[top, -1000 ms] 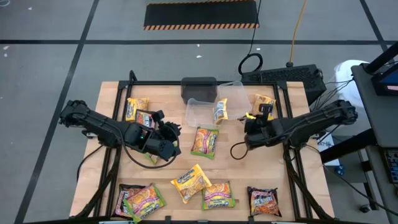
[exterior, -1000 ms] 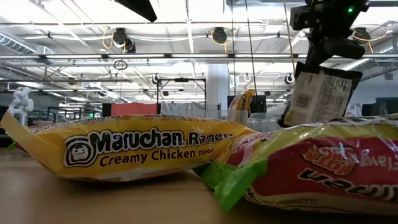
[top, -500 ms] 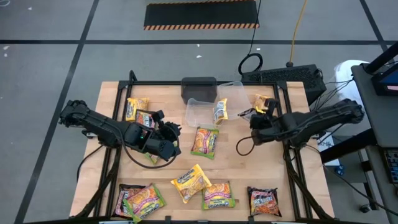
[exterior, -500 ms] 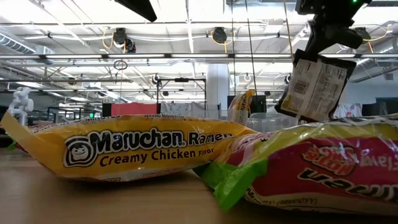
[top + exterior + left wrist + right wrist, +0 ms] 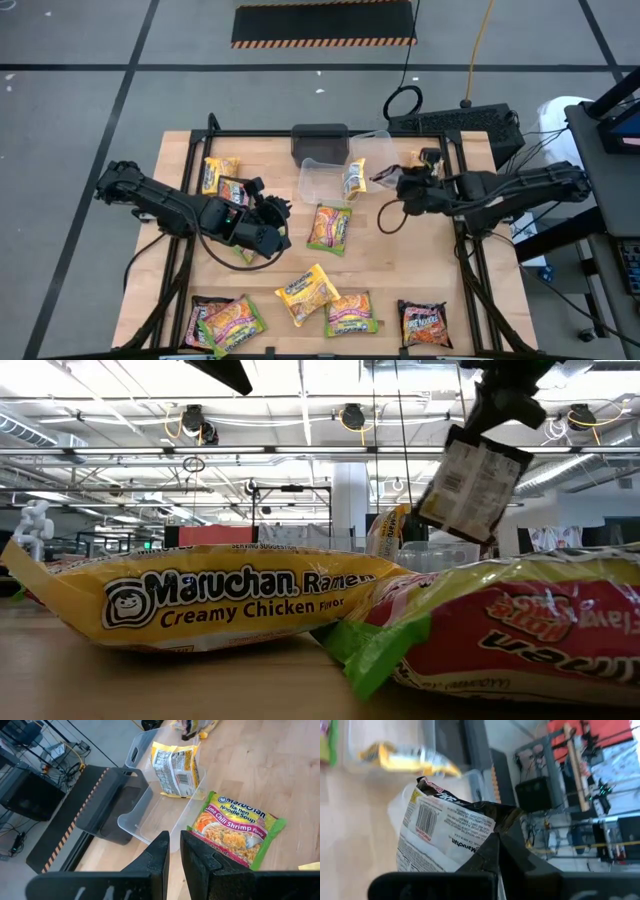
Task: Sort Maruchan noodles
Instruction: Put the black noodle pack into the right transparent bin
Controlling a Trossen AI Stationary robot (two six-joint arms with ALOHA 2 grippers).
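Maruchan noodle packets lie scattered on the wooden table (image 5: 470, 300). My right gripper (image 5: 397, 182) hangs above the table's far right, shut on a dark packet (image 5: 470, 480) whose printed back shows. A yellow packet (image 5: 175, 767) stands inside a clear tub (image 5: 305, 175), leaning on its wall. A green-edged Lime Chili Shrimp packet (image 5: 232, 827) lies flat beside that tub. My left gripper (image 5: 174, 850) hovers at mid-left, a narrow gap between its fingers and nothing in it. My right gripper pinches the dark packet's upper edge (image 5: 485, 832) between its two fingers, which slant down onto it from the table's right side. The packet hangs tilted below the fingers, lifted clear of the table.
A second clear tub (image 5: 372, 148) and a dark grey box (image 5: 320, 140) stand at the far edge. Yellow and dark packets (image 5: 222, 178) lie at the far left. Several more packets (image 5: 320, 305) line the near edge. A cable loops below my right arm (image 5: 388, 218).
My right gripper has risen and gone slightly toward the table's far edge, still shut on the dark packet. The packet has risen with it, tilted further, and stays clear of the table.
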